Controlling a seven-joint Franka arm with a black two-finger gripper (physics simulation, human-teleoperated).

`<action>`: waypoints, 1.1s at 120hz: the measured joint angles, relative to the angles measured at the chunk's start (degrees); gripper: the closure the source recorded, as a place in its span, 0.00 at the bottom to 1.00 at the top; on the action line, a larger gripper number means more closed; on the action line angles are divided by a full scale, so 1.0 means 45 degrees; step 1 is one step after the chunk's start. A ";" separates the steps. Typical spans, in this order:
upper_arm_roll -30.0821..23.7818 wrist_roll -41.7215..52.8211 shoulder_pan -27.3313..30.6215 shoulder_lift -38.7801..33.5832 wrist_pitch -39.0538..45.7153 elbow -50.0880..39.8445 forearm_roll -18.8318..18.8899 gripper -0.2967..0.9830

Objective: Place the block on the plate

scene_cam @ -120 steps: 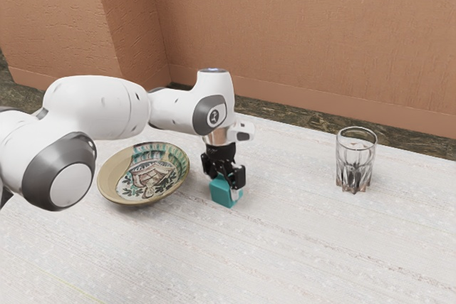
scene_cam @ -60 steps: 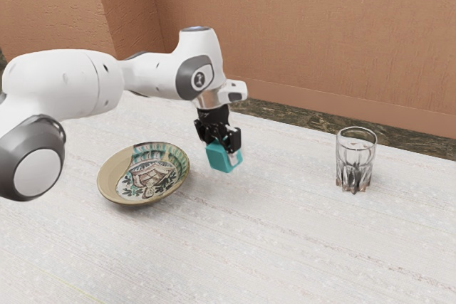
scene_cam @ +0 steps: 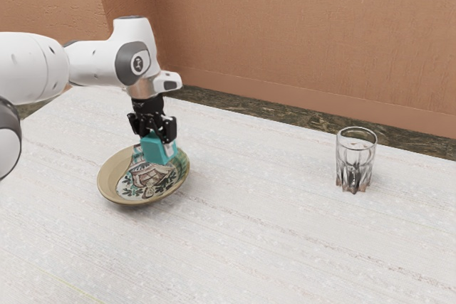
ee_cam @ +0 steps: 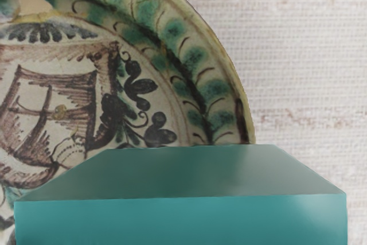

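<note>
My black gripper (scene_cam: 158, 140) is shut on the teal block (scene_cam: 156, 149), one finger on each side of it. The block hangs tilted over the far part of the patterned plate (scene_cam: 107, 180), and its lower edge overlaps the painted inside in the exterior view; whether they touch is hard to tell. In the wrist view the teal block (ee_cam: 180, 219) looms large and close under my hand, with the plate's green-leafed rim (ee_cam: 198, 78) curving behind it and the painted centre beside it.
A clear ribbed glass (scene_cam: 355, 160) stands on the pale table (scene_cam: 285, 240) toward the exterior view's right, well apart from the plate. Behind the table rises an orange-brown wall (scene_cam: 299, 26).
The block was first low at the table beside the plate; my gripper has lifted it and carried it toward the exterior view's left, over the plate. Plate and glass have stayed put.
</note>
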 joint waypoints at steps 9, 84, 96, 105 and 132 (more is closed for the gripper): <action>0.0348 0.0146 -0.0009 -0.0162 -0.0026 -0.0350 -0.0005 0.47; 0.1778 0.1592 -0.0104 0.0315 0.0323 -0.1349 -0.0341 0.47; 0.1757 0.1732 -0.0106 0.0426 0.0446 -0.1339 -0.0426 0.45; 0.1743 0.1896 -0.0106 0.0454 0.0541 -0.1340 -0.0431 0.42; 0.1728 0.2284 -0.0153 0.0403 0.0681 -0.1301 -0.0406 0.30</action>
